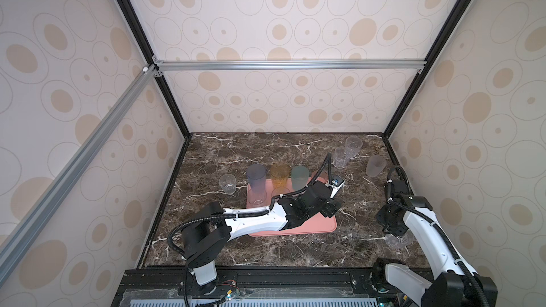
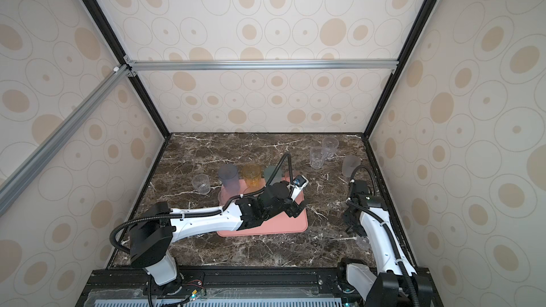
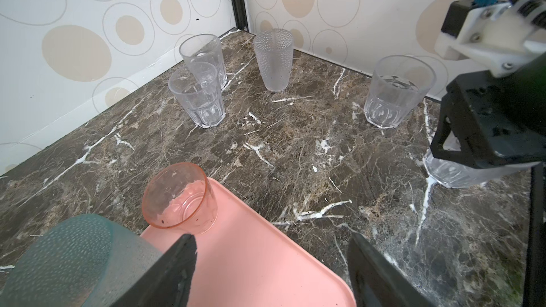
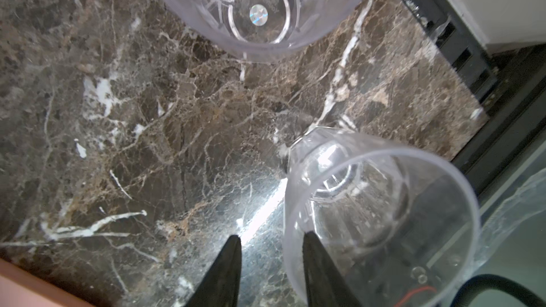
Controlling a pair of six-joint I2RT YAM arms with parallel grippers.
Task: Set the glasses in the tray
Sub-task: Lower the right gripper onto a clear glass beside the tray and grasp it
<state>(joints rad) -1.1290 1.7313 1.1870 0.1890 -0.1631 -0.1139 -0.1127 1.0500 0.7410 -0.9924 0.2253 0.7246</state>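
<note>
Because the clear glass (image 4: 428,190) stands upright on the tabletop (image 1: 266,249), off the tray's (image 1: 325,227) near right corner and well apart from it, the carry would have to run left toward the tray. The right end effector (image 4: 271,235) points down along the glass's vertical axis, jaws narrowly apart astride its rim wall; whether they pinch it I cannot tell. The left end effector (image 3: 271,236), wide open and empty, hangs over the tray's far right corner by the pink glass (image 3: 177,196), so the right arm is nearer.
</note>
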